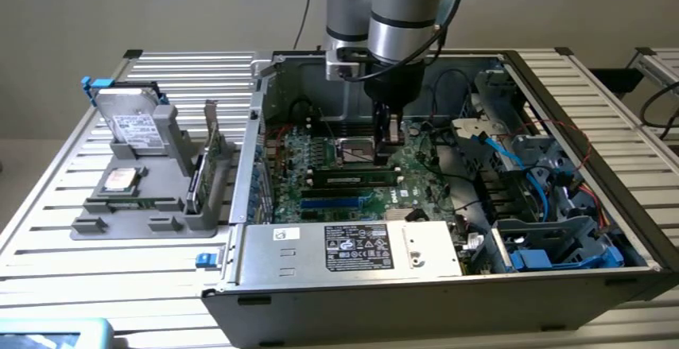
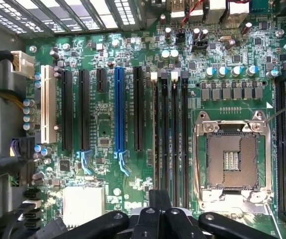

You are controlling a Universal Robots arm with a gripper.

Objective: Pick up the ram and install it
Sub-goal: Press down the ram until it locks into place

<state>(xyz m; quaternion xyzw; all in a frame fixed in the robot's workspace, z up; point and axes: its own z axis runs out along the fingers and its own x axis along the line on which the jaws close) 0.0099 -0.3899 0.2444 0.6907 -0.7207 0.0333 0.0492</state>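
Observation:
The ram [image 1: 351, 179], a narrow green stick with black chips, stands on edge in a memory slot on the motherboard [image 1: 318, 154] inside the open computer case. My gripper [image 1: 389, 152] hangs just above the ram's end at the exterior view's right. Whether the fingertips touch the ram I cannot tell. In the wrist view the gripper [image 2: 159, 199] has its black fingers pressed together, shut, with nothing visible between them. It sits over the row of long black memory slots [image 2: 170, 139], beside the empty processor socket [image 2: 231, 159].
A grey holder [image 1: 149, 206] at the exterior view's left carries a silver hard drive [image 1: 133, 122] and an upright green expansion card [image 1: 209, 158]. Case walls, the power supply [image 1: 351, 247] and blue cables [image 1: 510, 158] hem in the motherboard. Expansion slots [image 2: 118, 109] lie beside the memory slots.

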